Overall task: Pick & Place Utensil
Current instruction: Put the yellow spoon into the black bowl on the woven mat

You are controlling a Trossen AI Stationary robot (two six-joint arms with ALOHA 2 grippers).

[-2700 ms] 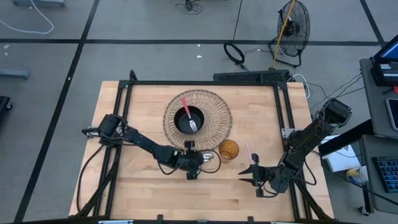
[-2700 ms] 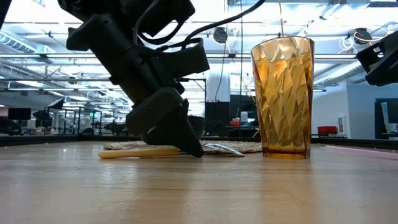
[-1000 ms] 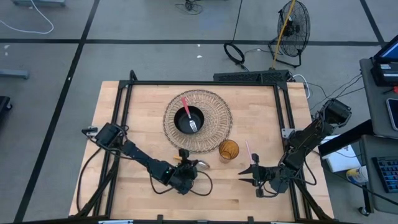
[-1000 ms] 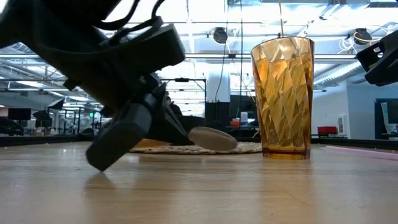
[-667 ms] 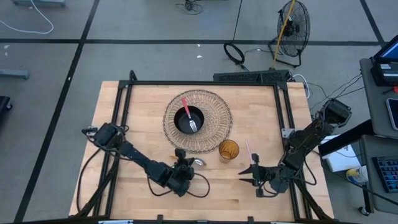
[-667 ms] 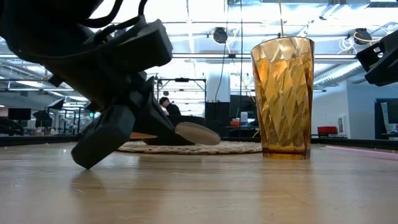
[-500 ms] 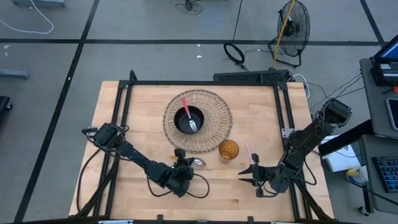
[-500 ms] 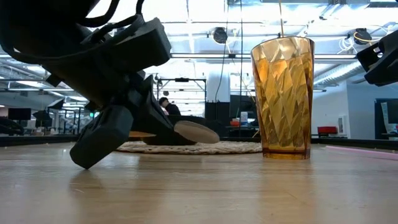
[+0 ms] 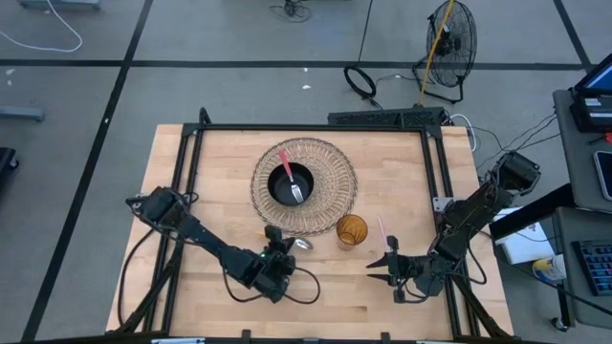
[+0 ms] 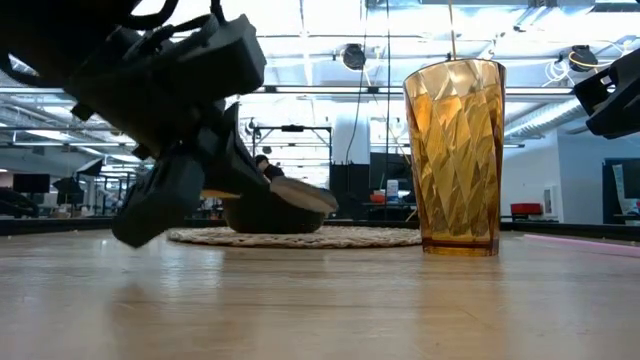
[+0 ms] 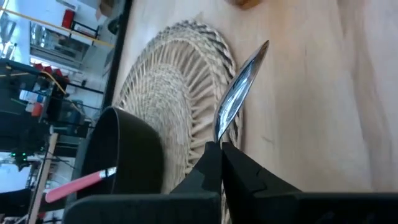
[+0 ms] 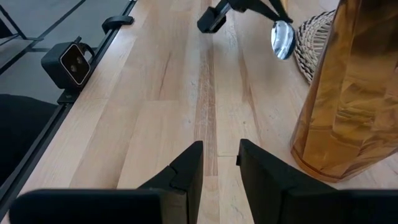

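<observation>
My left gripper (image 9: 283, 250) is near the table's front middle, just in front of the woven mat (image 9: 330, 162), and is shut on a spoon. The spoon's shiny bowl (image 9: 301, 244) points toward the amber cup (image 9: 351, 229). In the low view the spoon's bowl (image 10: 300, 195) hovers above the table. A black bowl (image 9: 278, 184) stands on the mat, and a pink-handled fork (image 9: 285, 162) leans inside it. My right gripper (image 9: 387, 266) waits open at the front right. My left gripper pinches the spoon between its two fingers (image 11: 211, 163) at the neck (image 11: 222, 132), just behind the bowl. The fingers cross the spoon, slanting from the table's left near side. The spoon is lifted clear of the table, its bowl (image 11: 239, 93) sticking out past the fingertips, roughly level.
The tall amber cup (image 10: 462, 155) stands on the table right of the spoon and close to it. A thin pink stick (image 9: 381, 229) lies between the cup and my right gripper (image 12: 217, 163). Bare wood lies in front of both grippers.
My left gripper has risen off the table with the spoon and drawn slightly toward the table's left. Its lower finger, which touched the wood a second ago, now hangs clear. The spoon's bowl is higher and farther from the cup.
</observation>
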